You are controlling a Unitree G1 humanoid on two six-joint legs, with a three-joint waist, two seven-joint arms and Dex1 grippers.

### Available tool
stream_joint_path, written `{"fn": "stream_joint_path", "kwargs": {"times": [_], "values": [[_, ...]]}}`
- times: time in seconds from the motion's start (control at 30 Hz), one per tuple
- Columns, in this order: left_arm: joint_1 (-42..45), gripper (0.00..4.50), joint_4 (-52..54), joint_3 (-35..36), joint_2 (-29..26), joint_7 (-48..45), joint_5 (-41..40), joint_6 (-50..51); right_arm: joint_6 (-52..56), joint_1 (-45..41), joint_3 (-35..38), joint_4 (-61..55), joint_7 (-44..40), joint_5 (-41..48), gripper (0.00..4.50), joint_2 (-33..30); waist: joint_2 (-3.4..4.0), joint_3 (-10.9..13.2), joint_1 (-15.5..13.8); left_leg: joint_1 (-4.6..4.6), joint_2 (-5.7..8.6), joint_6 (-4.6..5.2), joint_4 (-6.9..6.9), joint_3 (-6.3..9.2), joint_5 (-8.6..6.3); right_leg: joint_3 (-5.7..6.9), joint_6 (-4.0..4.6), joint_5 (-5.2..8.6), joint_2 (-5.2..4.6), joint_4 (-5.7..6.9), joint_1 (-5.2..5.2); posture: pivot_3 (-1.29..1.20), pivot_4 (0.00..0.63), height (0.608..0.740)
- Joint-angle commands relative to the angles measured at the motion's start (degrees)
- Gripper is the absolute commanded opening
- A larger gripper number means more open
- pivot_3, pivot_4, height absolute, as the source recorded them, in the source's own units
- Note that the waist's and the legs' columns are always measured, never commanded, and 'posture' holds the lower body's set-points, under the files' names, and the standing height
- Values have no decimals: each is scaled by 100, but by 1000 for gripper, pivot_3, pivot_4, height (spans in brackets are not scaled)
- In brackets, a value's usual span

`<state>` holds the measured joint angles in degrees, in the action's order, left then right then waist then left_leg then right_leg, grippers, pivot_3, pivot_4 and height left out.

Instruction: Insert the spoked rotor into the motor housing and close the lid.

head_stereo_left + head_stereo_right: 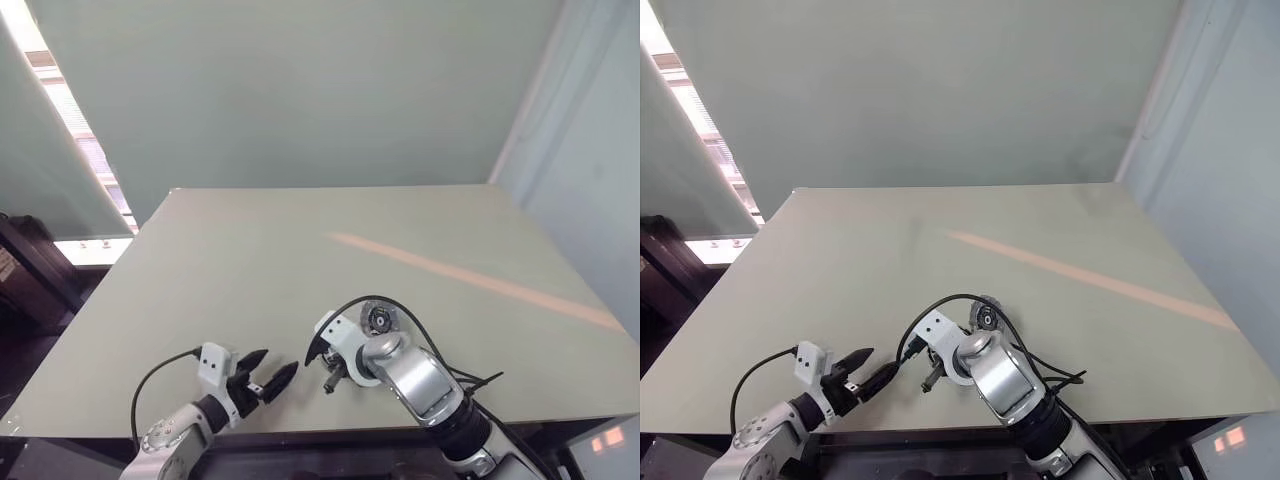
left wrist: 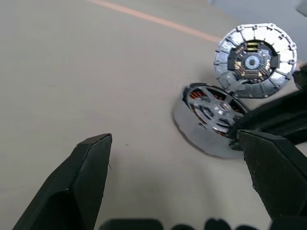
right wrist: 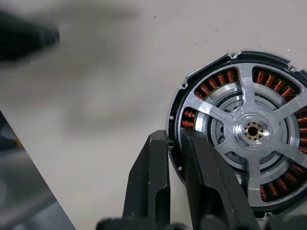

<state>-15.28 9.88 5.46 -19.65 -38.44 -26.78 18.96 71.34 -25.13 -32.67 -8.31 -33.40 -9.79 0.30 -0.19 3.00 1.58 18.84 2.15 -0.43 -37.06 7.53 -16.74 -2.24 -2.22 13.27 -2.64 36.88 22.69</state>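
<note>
1. Pale green table (image 1: 300, 260) against a plain wall, with an orange stripe (image 1: 470, 280) running beyond the housing.
2. Housing (image 3: 175, 120): a dark-rimmed round part with copper windings, at the near edge of the table.
3. Rotor (image 3: 211, 110): sits inside the housing, its silver spokes crossing over the windings.
4. Lid (image 2: 254, 60): a grey disc with a dark centre, just behind the housing and not yet fitted. Whether it lies flat or leans cannot be told.
5. Right gripper (image 3: 173, 136): the jaws are nearly closed and pinch the housing rim, one finger outside and one over the windings. The inner finger may also be bearing on the rotor's ring.
6. Left gripper (image 2: 175, 141): the jaws are spread wide and hold nothing. It sits near the housing, to its left, aimed towards it.
7. Step in hand, as judged: settling the loaded housing before the lid goes on. It is best set down level and the pinch eased off slowly so the rotor is not dragged out of seat. The inner finger must be clear before the lid comes over.
8. Views compared: the right wrist view shows the grip and the spokes close up, but no lid. The left wrist view shows the lid and the housing's shiny side wall, apparently tipped. In the head views the right arm hides the housing.
</note>
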Motion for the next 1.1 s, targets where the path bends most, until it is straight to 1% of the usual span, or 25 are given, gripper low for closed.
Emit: {"fn": "stream_joint_path", "kwargs": {"times": [0.03, 0.2, 0.27, 0.33, 0.4, 0.57, 0.73, 0.8, 0.9, 1.1], "values": [[32, 4500, 186, -29, 10, 12, 51, -157, 43, -153, 171, 52, 159, 266, 86, 75, 1, 0, 4, 0, 0, 0, 0, 0, 0, 0, 0, 0, 0, 0, 0, 0, 0, 740], [57, 4500, 159, -85, 38, 22, 101, -174, 32, -275, 80, 71, 175, 523, 86, -101, 2, 0, 12, -1, -1, 0, 0, 1, 0, 1, 0, 0, 1, 0, -1, 0, 0, 740], [74, 4500, 148, -88, 40, 20, 116, -167, -8, -297, 26, 7, 153, 627, 827, -201, 3, 1, 12, -1, 0, 0, 0, 1, 0, 1, 0, 0, 1, 0, -2, 0, 0, 740], [87, 4500, 141, -88, 37, 18, 125, -162, -17, -299, 35, -24, 197, 726, 1387, -232, 3, 1, 17, 0, 0, 0, 0, 0, 0, 0, 0, 0, 1, 0, -1, 0, 0, 740], [98, 4500, 139, -84, 31, 17, 129, -153, -32, -287, 92, -87, 278, 807, 2130, -223, 4, 0, 21, -1, -1, 0, 2, 1, 0, 1, 0, 0, 2, 0, -1, 0, 0, 740], [90, 4500, 187, -34, -4, 6, 83, -112, 39, -350, 137, -591, 367, 1002, 3860, -339, 5, 1, 20, 0, 0, 0, 1, 0, 0, 0, 0, 0, 0, 0, 0, 0, 0, 740], [70, 4500, 232, 86, -36, -17, -48, -52, 84, -480, 188, -1296, 204, 1331, 3860, -659, 5, 1, 22, 6, -1, 0, 3, 2, 0, 1, -1, 0, 0, -2, 6, 0, 0, 740], [65, 4500, 238, 122, -38, -27, -82, -39, -134, -533, 264, -1489, 84, 1464, 3860, -842, 5, 1, 23, 7, -2, 0, 3, 3, 0, 2, -1, 0, 1, -2, 7, 0, 0, 740], [67, 4500, 263, 145, -60, -26, -121, -6, -479, -592, 666, -1700, 46, 1612, 3860, -1043, 5, 1, 19, 12, -1, 1, 3, 3, 0, 2, -1, 1, 0, -5, 8, 0, 0, 740], [61, 4500, 315, 132, -101, -14, -159, 22, -1409, -700, 1803, -1569, 511, 1468, 3860, -1454, 4, 1, 16, 17, 3, 1, 2, 1, 0, 2, -2, 0, -4, -7, 10, 0, 0, 740]]}}
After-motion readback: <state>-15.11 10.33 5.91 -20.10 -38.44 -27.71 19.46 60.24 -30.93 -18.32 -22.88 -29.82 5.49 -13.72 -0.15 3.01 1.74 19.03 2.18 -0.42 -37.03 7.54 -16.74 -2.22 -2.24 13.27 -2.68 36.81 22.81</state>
